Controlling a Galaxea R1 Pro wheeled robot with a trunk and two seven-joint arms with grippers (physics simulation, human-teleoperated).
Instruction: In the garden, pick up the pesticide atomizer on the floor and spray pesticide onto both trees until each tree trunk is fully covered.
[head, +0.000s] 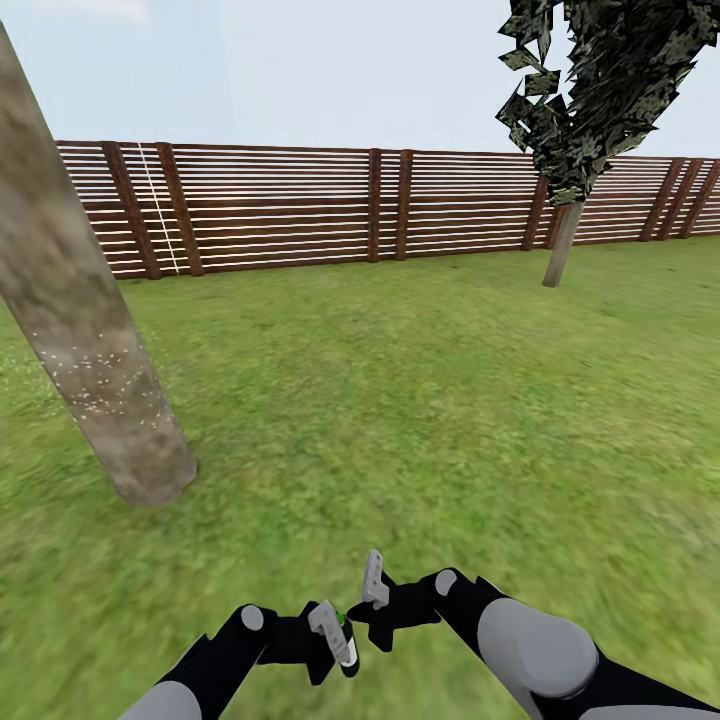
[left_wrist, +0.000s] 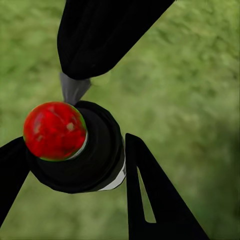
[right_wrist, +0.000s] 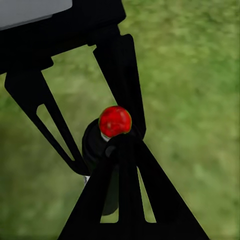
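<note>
**Atomizer held low over the lawn, sprayed trunk to our left**

Pesticide atomizer (left_wrist: 82, 152) sits in our left gripper (head: 335, 640), low in the head view just above the grass. In the left wrist view we look down on its round red nozzle top (left_wrist: 55, 131) and the black body beneath, with a sliver of white label at the edge; the black fingers (left_wrist: 150, 200) press against the bottle from either side, so our left hand is clamped on it. In the right wrist view the same bottle (right_wrist: 100, 150) appears with its red cap (right_wrist: 115, 121), seen past the fingers (right_wrist: 127, 200) of our right gripper (head: 375, 600). Those fingers are closed together with lawn visible through their slots, and they hold nothing; the right gripper is just beside the left one, tips nearly meeting in the head view.

To our left stands a thick tree trunk (head: 75, 310), mottled grey-brown and beige, leaning across the frame in the head view. A scatter of fine white specks (head: 95, 385) dots its lower part and the air near it. Farther off on the right, a second tree (head: 575, 110) rises near the fence, its thin grey trunk (head: 560, 245) under a dark leafy canopy.

Green grass (head: 420, 400) covers the ground all around us. A brown horizontal-slat wooden fence (head: 300, 205) closes the garden at the back, under a pale sky.
</note>
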